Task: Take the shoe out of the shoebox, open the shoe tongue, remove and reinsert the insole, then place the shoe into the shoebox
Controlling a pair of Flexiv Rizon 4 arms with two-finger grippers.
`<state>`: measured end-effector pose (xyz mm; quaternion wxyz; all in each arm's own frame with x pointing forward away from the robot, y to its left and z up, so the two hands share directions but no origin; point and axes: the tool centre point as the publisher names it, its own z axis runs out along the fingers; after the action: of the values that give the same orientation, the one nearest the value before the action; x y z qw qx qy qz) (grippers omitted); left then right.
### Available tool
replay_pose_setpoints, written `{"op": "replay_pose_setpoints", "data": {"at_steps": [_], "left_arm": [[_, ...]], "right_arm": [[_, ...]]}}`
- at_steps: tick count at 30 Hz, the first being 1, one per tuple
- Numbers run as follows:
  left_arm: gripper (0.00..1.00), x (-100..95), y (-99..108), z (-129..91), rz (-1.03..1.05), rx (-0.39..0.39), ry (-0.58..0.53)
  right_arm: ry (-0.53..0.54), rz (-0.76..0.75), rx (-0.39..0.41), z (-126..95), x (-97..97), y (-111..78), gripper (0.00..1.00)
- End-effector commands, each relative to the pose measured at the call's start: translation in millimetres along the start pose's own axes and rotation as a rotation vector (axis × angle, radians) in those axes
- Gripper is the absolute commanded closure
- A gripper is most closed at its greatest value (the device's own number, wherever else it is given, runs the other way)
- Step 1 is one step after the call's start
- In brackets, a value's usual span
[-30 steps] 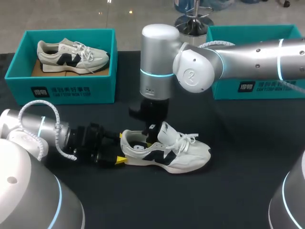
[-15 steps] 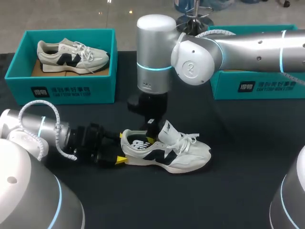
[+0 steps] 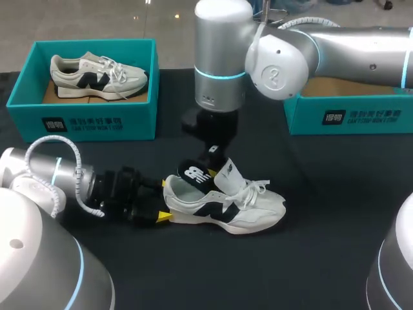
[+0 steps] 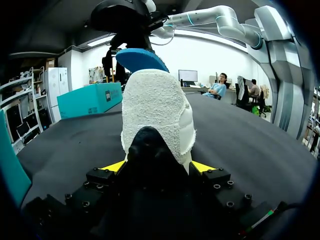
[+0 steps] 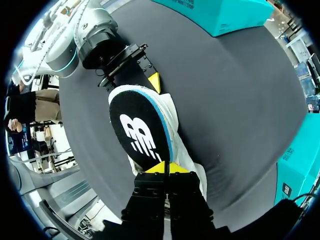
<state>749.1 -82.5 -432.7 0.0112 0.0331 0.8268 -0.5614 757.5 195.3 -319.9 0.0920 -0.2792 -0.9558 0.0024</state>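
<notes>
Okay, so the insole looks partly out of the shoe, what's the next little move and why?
Probably raise the right gripper straight up. It is shut on the insole, whose lower part seems to sit inside the shoe, and the left gripper clamps the heel to hold the shoe down.

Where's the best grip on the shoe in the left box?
Heel collar, from straight above: the shoe stands upright on its sole, opening up, heel toward the box's left wall. One of the jaws inside the collar, one behind the heel. Walls likely block side approaches.
</notes>
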Motion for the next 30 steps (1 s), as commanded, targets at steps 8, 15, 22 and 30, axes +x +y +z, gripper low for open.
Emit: {"op": "replay_pose_setpoints", "data": {"at_steps": [8, 15, 22, 30], "left_arm": [[1.00, 0.8, 3.5, 3.1, 0.001, -0.001, -0.001], [1.00, 0.8, 3.5, 3.1, 0.001, -0.001, -0.001], [1.00, 0.8, 3.5, 3.1, 0.001, -0.001, -0.001], [1.00, 0.8, 3.5, 3.1, 0.001, -0.001, -0.001]], "right_arm": [[0.022, -0.066, -0.047, 0.9, -2.4, 30.6, 1.00], [0.051, -0.122, -0.090, 6.9, -2.2, 63.2, 1.00], [0.025, -0.148, -0.118, -15.1, -1.4, 84.4, 1.00], [0.104, -0.166, -0.123, -18.5, 2.6, 83.5, 0.87]]}}
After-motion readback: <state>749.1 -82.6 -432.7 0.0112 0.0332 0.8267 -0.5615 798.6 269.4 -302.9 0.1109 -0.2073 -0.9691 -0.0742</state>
